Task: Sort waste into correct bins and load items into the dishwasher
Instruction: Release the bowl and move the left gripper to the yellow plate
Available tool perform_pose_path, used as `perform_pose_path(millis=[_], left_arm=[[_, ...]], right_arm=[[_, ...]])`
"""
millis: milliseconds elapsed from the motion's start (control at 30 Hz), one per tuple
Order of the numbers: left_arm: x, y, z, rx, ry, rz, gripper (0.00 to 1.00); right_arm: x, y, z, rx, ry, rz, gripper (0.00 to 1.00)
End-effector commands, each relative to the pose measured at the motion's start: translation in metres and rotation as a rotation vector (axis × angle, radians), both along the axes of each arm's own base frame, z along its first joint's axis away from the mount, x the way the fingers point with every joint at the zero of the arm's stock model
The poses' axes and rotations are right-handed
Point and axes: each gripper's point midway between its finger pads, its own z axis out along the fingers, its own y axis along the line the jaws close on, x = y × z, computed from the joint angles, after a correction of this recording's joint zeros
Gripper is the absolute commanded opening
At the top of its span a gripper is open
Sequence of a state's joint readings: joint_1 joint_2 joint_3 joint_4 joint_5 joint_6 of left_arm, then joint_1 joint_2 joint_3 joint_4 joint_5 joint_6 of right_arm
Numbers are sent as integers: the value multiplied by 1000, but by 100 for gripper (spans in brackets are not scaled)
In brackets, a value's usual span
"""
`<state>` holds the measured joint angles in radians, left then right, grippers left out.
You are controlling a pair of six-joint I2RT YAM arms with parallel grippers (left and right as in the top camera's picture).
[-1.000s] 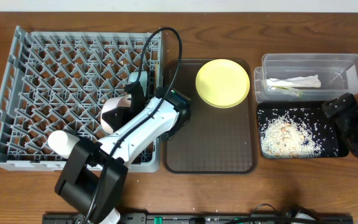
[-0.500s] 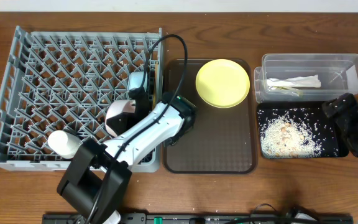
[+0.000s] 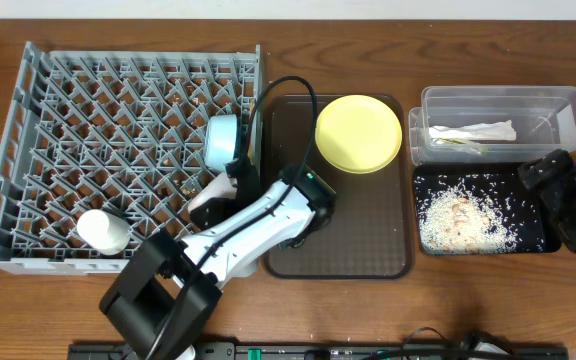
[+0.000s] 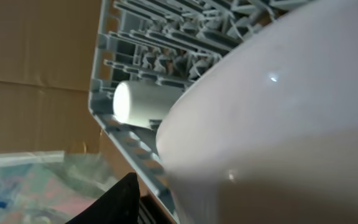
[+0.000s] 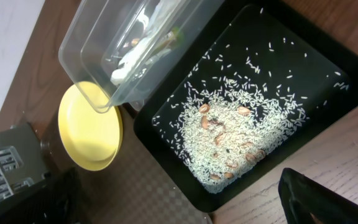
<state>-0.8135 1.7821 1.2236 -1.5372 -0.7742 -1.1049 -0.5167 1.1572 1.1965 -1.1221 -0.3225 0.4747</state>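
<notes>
My left gripper [image 3: 216, 196] is opening on a small white bowl [image 3: 206, 200] over the front right part of the grey dish rack [image 3: 48, 100]. That bowl [image 4: 278, 124] fills the left wrist view. A light blue bowl [image 3: 223, 140] and another white bowl [image 3: 103, 230] stand in the rack; the latter also shows in the left wrist view [image 4: 138, 102]. The yellow plate [image 3: 358, 133] lies on the brown tray [image 3: 358, 240]. The clear tub [image 3: 558, 105] holds the white tissue [image 3: 473, 131] and the wrapper. The black tray [image 3: 528, 180] holds rice [image 3: 463, 215]. My right gripper [image 3: 566, 195] is open beside it. I cannot make out the chopsticks.
The brown serving tray sits between the rack and the two bins. The left arm [image 3: 258, 215] reaches over the tray's left edge, with its cable looping above. Bare wooden table [image 3: 368, 300] runs along the front. In the right wrist view the plate [image 5: 92, 127] lies left of the black tray.
My left gripper has moved right and toward the front with the white bowl, uncovering the light blue bowl in the rack. The right arm has not moved.
</notes>
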Motion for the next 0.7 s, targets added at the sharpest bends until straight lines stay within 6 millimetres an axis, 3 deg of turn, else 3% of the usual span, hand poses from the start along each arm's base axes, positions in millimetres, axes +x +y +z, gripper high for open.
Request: perform_pose_path(millis=[0,300,500,567,667], left_arm=[[-3,-14,2,-69,-21,1,46],[-7,-65,5,-415,-29,-85,57],[-2,-82,39,-576,-66,-227,63],[5,-103,52,-663,-57,-362,63],[14,-155,73,-825,-30,-658,64]], right_arm=[[0,1,2,6,-8,-5,99],[0,1,2,6,-8,-5,99],[0,1,2,6,-8,-5,99],[0,1,2,6,-8,-5,99],[0,1,2,6,-9,-5,99]])
